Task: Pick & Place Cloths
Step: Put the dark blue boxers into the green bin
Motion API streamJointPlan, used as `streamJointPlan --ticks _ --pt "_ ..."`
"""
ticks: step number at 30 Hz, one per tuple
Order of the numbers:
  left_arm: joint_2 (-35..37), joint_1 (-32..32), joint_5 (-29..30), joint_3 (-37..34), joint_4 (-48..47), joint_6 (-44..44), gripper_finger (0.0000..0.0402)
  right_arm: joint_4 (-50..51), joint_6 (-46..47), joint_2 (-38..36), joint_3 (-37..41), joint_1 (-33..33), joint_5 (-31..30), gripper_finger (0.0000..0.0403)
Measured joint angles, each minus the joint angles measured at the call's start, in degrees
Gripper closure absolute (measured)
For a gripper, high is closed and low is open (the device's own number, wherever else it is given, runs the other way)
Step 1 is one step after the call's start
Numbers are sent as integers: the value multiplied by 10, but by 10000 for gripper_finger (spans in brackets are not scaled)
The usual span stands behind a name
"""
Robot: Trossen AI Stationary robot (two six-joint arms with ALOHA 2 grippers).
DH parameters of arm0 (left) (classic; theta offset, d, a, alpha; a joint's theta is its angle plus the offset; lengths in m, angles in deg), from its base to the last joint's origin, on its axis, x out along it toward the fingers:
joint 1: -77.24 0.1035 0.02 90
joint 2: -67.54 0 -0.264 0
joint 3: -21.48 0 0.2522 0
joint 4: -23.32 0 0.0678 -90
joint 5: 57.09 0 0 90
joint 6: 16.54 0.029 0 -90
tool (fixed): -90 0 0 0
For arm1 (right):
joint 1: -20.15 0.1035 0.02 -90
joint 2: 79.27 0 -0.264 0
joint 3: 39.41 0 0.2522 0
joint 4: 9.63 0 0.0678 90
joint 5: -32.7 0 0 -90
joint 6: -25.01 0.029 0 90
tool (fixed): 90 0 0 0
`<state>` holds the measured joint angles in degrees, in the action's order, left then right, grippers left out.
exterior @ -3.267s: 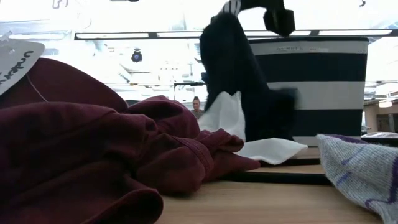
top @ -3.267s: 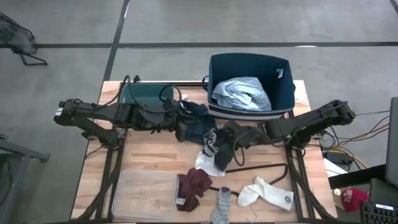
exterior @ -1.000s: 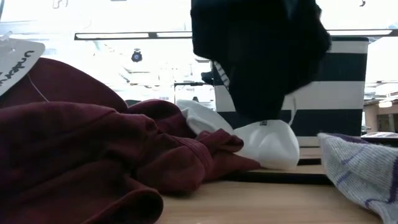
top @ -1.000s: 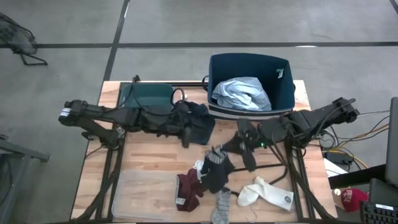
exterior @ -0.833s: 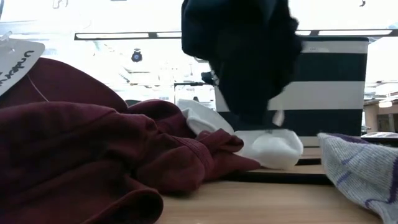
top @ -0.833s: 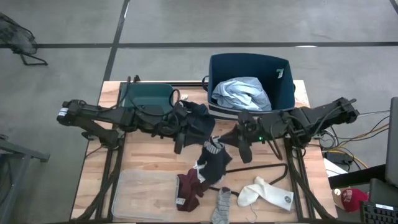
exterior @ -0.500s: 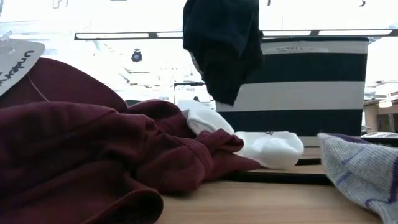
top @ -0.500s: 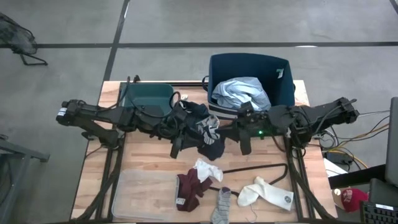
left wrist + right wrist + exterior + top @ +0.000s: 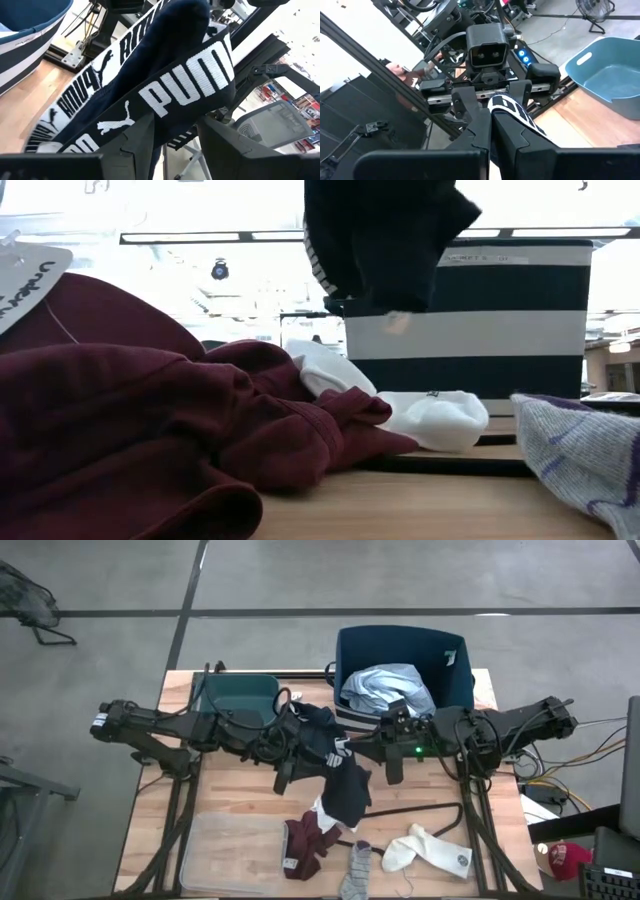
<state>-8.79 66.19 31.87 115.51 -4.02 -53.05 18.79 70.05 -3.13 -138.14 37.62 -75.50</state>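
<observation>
A dark navy garment [image 9: 345, 790] with a white-lettered waistband [image 9: 190, 85] hangs between my two grippers above the table's middle. My right gripper [image 9: 356, 747] is shut on it. My left gripper [image 9: 303, 755] faces it from the left with its fingers apart, more navy cloth [image 9: 315, 725] bunched over it. In the low view the garment [image 9: 380, 240] hangs clear of the table. A light blue shirt [image 9: 388, 690] lies in the navy striped basket [image 9: 455, 690]. A maroon piece [image 9: 308, 838], a white sock [image 9: 325, 810], a grey sock [image 9: 355, 870] and white socks [image 9: 430, 850] lie on the table. My left gripper's spread fingers [image 9: 140, 145] stand either side of the waistband, which lies folded across their tips [image 9: 150, 107]. Whether they press it, I cannot tell. My right gripper pinches the waistband [image 9: 507, 106] between its two shut fingers, coming level from the table's right. The rest of the garment hangs slack below, clear of the table.
A teal bin [image 9: 235, 695] stands at the far left, a clear plastic tray [image 9: 235, 850] lies at the near left, and a thin black wire hanger [image 9: 420, 810] lies right of centre. The basket's striped wall [image 9: 490, 320] stands just behind the hanging garment.
My right gripper has gone up, carrying the navy garment. The garment, whose lower end lay on the table, now hangs clear. The white sock beside it has stayed on the table.
</observation>
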Motion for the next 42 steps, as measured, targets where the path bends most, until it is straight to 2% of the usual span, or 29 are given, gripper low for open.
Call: streamJointPlan --ticks 15,20,27,32,42 --pt "3 1 -4 0 -1 7 245 0 11 0 0 0 0 394" --pt "26 2 -7 3 -2 54 245 -10 13 0 0 0 0 394" --pt "70 3 62 1 -31 80 245 -58 10 1 0 0 0 394" --pt "82 4 71 1 -30 65 231 -98 -1 1 0 0 2 394" --pt "83 5 70 0 -2 49 227 -102 -51 1 -24 0 1 394"
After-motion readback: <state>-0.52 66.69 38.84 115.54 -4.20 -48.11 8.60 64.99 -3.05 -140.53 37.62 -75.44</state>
